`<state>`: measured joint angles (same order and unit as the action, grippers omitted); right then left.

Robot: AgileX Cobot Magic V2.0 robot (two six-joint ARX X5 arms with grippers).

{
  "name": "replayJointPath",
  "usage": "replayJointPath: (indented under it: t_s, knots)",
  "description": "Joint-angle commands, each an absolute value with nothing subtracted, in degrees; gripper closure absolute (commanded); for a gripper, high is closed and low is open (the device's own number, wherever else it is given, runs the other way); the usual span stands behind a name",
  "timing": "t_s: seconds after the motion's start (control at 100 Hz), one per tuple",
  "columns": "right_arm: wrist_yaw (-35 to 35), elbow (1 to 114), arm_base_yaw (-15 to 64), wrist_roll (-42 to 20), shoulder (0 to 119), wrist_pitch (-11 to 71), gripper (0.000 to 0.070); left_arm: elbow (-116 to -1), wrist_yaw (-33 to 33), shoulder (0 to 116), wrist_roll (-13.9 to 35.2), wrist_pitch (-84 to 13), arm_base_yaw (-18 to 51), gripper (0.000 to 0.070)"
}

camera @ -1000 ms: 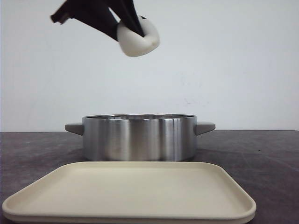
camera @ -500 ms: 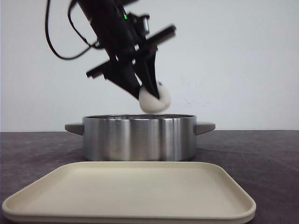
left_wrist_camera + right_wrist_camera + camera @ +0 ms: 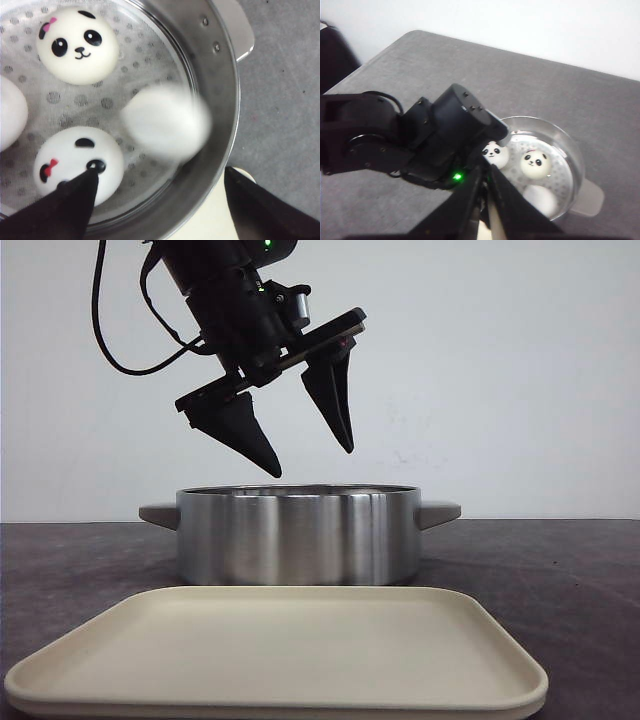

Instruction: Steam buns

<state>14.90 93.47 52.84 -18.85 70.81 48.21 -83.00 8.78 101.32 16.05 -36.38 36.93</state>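
My left gripper [image 3: 312,463] hangs over the pot [image 3: 298,536], fingers [image 3: 335,405] spread and empty. Straight beneath them, a blurred bun [image 3: 166,121] is falling in among the buns [image 3: 77,46] on the steamer tray. I can't tell whether my right gripper's fingers hold anything.

— What did the left arm [image 3: 225,285] look like?
— Matte black, with a loose black cable [image 3: 125,335] looping off it, a small green light [image 3: 456,176], and a crossbar carrying the left gripper [image 3: 312,462] with its two tapered, pointed black fingers [image 3: 240,430].
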Motion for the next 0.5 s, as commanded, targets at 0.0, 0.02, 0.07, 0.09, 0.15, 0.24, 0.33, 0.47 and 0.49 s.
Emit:
replayJointPath:
  t_s: [0.0, 0.02, 0.07, 0.09, 0.15, 0.24, 0.33, 0.47, 0.49]
  knots:
    - [15.6, 94.2, 53.5, -18.4, 71.5, 47.6, 0.0683, -84.5, 8.9, 102.1, 15.9, -36.5, 37.2, 0.0193]
    - [15.8, 94.2, 53.5, -18.3, 71.5, 47.6, 0.0683, -84.6, 8.9, 102.1, 15.9, -36.7, 37.2, 0.0189]
    - [17.0, 94.1, 53.5, -17.6, 71.5, 47.7, 0.0684, -84.7, 8.8, 101.6, 15.9, -37.0, 37.1, 0.0189]
    - [17.4, 94.1, 53.5, -17.3, 71.5, 47.7, 0.0683, -84.7, 8.8, 101.2, 15.9, -37.0, 37.0, 0.0190]
    - [19.8, 94.0, 53.4, -16.1, 71.5, 48.2, 0.0683, -84.7, 8.5, 99.3, 15.7, -36.8, 36.7, 0.0194]
    - [23.7, 93.0, 53.4, -14.5, 71.5, 48.6, 0.0683, -84.7, 6.7, 94.4, 15.3, -36.8, 36.2, 0.0237]
    - [26.1, 90.8, 53.1, -14.5, 71.5, 48.4, 0.0683, -84.7, 3.9, 87.6, 13.0, -37.7, 35.6, 0.0330]
    - [27.2, 85.5, 52.5, -14.5, 71.4, 45.1, 0.0683, -84.7, -1.4, 75.5, 10.1, -39.4, 35.3, 0.0518]
    - [26.9, 84.4, 52.5, -14.5, 71.3, 44.0, 0.0683, -84.7, -2.0, 73.8, 9.9, -39.7, 35.3, 0.0550]
